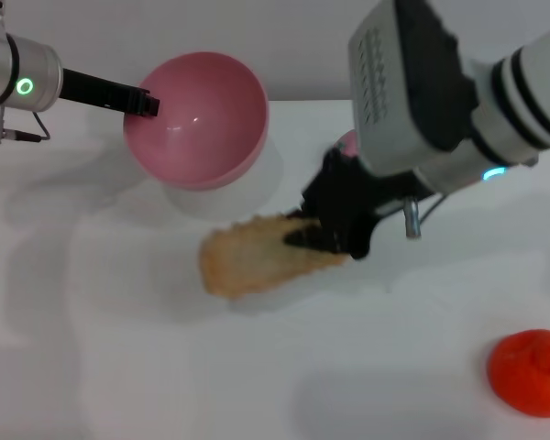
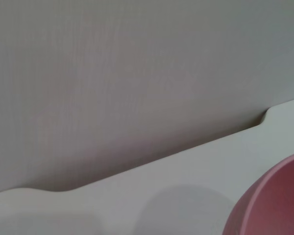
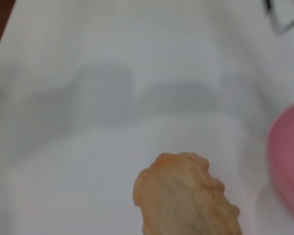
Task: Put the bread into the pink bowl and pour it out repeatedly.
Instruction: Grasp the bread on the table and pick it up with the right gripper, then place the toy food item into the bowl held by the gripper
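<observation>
The pink bowl [image 1: 200,117] hangs tilted above the table at the back left, its opening turned toward me. My left gripper [image 1: 147,102] is shut on its left rim. A slice of the bowl's wall [image 2: 274,200] shows in the left wrist view. The bread [image 1: 257,255] is held up above the middle of the table with its plain tan side up. My right gripper [image 1: 319,234] is shut on the loaf's right end. In the right wrist view the bread [image 3: 186,196] reaches away from the camera, with the pink bowl [image 3: 290,156] off to one side.
An orange-red round thing [image 1: 532,371] lies at the front right of the white table [image 1: 101,348]. A small pink object [image 1: 347,141] peeks out behind my right wrist. A grey wall [image 2: 137,73] stands behind the table's far edge.
</observation>
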You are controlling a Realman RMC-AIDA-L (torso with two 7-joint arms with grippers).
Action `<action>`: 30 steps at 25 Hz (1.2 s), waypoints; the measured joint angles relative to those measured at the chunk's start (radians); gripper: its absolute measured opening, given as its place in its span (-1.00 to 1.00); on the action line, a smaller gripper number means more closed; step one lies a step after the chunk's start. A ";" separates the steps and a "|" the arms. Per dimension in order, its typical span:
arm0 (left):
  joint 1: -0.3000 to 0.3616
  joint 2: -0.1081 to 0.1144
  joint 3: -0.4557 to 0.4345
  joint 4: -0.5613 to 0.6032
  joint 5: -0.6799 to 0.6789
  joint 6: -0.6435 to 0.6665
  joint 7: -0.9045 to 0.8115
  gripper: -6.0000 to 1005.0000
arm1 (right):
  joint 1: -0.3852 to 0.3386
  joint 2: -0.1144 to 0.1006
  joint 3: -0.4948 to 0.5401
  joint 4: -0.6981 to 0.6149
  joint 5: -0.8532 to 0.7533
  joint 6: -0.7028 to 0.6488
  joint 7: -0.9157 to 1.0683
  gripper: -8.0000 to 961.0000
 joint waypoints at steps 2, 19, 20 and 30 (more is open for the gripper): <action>0.002 0.000 0.000 0.001 0.000 -0.001 0.000 -0.91 | -0.014 0.000 0.029 -0.031 0.039 -0.004 -0.025 -0.69; 0.004 -0.016 0.000 -0.003 0.000 -0.014 0.019 -0.91 | -0.145 0.007 0.169 -0.098 0.282 -0.258 -0.224 -0.71; 0.004 -0.018 0.000 -0.003 0.000 -0.014 0.020 -0.91 | -0.151 0.007 0.166 -0.090 0.284 -0.284 -0.235 -0.71; 0.004 -0.033 0.002 0.000 0.000 -0.013 0.021 -0.91 | -0.153 0.002 0.149 0.060 0.416 -0.440 -0.327 -0.71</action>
